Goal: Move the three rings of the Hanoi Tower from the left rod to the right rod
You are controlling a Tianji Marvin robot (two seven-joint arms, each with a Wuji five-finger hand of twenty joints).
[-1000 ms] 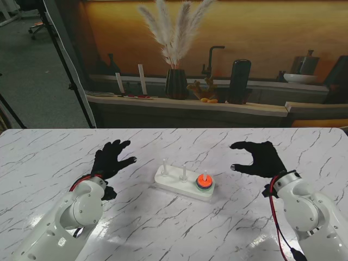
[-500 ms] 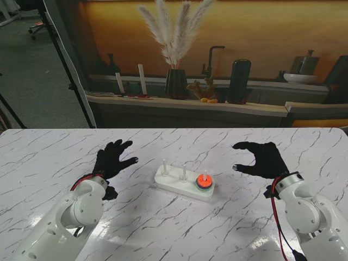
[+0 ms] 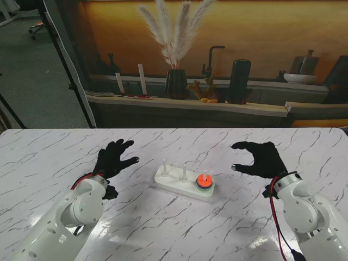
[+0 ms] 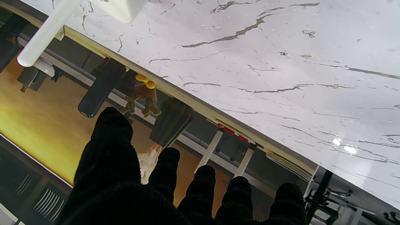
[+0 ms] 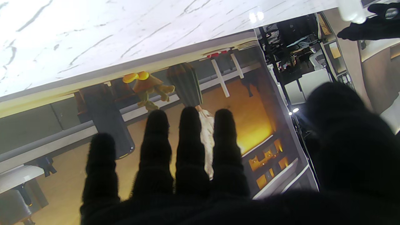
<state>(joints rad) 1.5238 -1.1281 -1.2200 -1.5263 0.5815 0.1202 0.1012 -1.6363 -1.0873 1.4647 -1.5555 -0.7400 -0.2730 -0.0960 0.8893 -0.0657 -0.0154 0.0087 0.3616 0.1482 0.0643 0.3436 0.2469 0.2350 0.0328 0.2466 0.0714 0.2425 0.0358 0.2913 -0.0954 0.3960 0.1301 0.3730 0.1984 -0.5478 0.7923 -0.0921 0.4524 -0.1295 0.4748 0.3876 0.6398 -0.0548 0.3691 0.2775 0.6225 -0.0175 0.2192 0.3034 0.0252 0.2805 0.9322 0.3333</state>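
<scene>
Right hand (image 3: 262, 159) slightly nearer rings (image 3: 203, 182), left hand (image 3: 113, 158) opposite, both spread, empty.

White arms (image 3: 76, 215), black gloved hands (image 3: 112, 157), red cables (image 3: 273, 220)

- so it's a white marble-look table (image 3: 60, 152) with grey veins running all over, glossy enough to catch a couple of light glints in the left wrist view
- sitting right on it, about the middle, a white tower base (image 3: 184, 183), turned a bit askew to the table edge
- base has three thin white rods; the stacked rings (image 3: 204, 183), orange on top, sit on the right rod
- rest of the top looks bare
</scene>
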